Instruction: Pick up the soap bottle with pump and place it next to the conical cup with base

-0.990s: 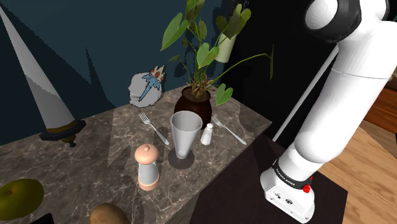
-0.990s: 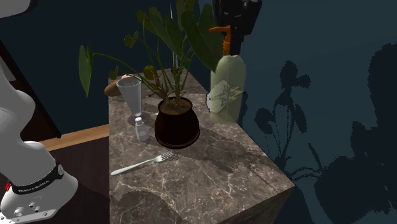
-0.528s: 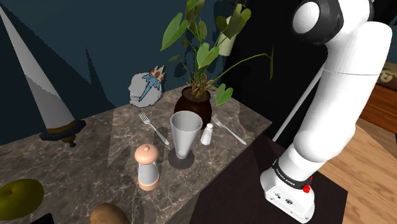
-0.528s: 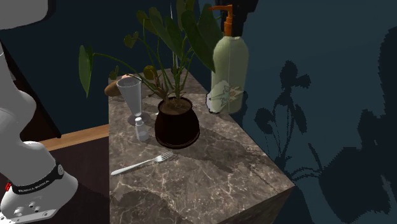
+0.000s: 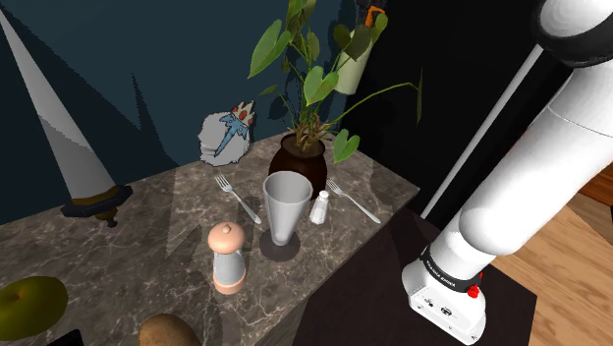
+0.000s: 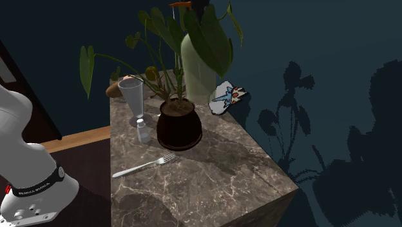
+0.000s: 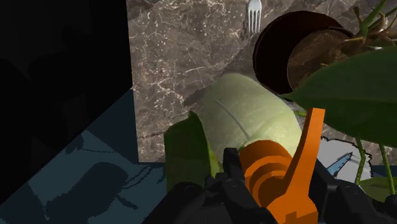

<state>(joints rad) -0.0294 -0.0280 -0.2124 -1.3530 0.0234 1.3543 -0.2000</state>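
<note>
Starting at the shoulder view's left: noting a pink grinder [image 5: 227,258] near the front of the marble table [image 5: 147,211], then a fork [image 5: 236,197] lying farther back. Coming next to the tall grey cup [image 5: 287,204], standing upright on its round base, with a small white shaker [image 5: 320,207] just beside it on the right and a dark plant pot [image 5: 298,162] just behind. Finding the soap bottle [image 5: 347,74] farther right and high up, hanging in the air among the plant's top leaves, well clear of the table and well apart from the cup.

Holding it with the black gripper [image 7: 273,197], seen in the wrist view drawn narrow around the neck of the orange pump [image 7: 280,178], one finger on either side, with the pale green body pointing down toward the marble.

Judging it a stiff, smooth, rounded bottle, probably plastic and fairly weighty if full, so likely hanging bottom-heavy from a thin neck and prone to swinging or twisting. Taking the neck under the pump head as the sensible hold, rather than the body, seemingly too broad and slick for these fingers. Expecting the pump's overhang to guard against a downward slip. Calling for a slow, upright descent past the leaves onto bare marble beside the cup, avoiding the shaker and fork, and seating the flat bottom before letting go.
</note>
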